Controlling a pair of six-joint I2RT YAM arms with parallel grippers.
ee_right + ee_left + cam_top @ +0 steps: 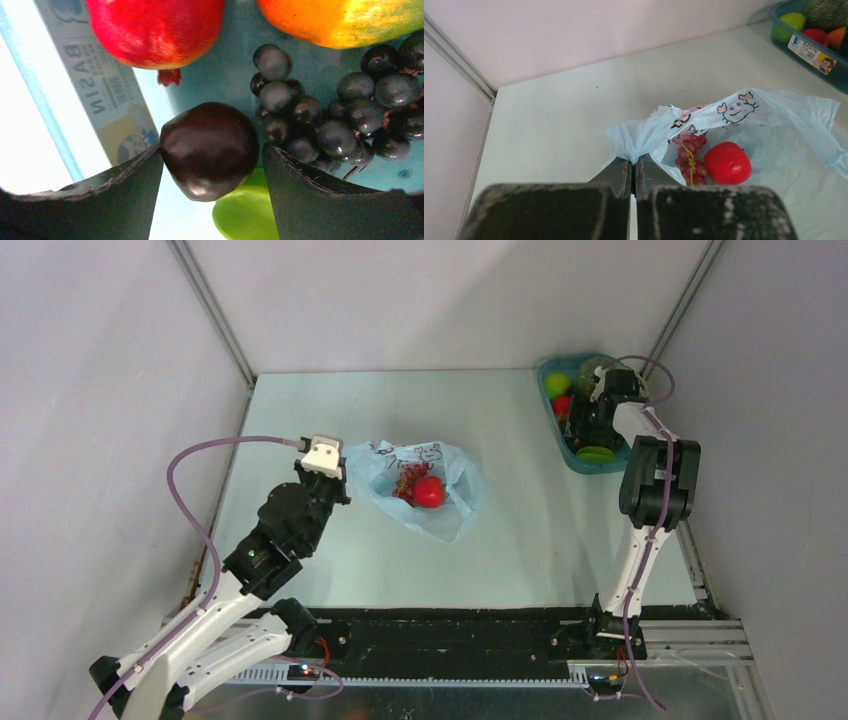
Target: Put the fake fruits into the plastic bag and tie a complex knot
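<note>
The light-blue plastic bag (445,510) lies open mid-table with a red apple (429,492) and a red grape bunch (405,483) inside. My left gripper (634,162) is shut on the bag's (774,115) bunched left edge. No knot shows. My right gripper (211,150) is down in the teal tray (590,462), its jaws open closely around a dark round fruit (210,130). The left finger touches the fruit and a thin gap shows at the right finger. A red fruit (155,30), an orange-yellow fruit (340,20), dark purple grapes (340,115) and a lime green fruit (245,215) lie around it.
The tray stands at the far right corner by the right wall; in the left wrist view its labelled side (809,50) shows. Grey walls with metal rails enclose the table on three sides. A black rail runs along the near edge.
</note>
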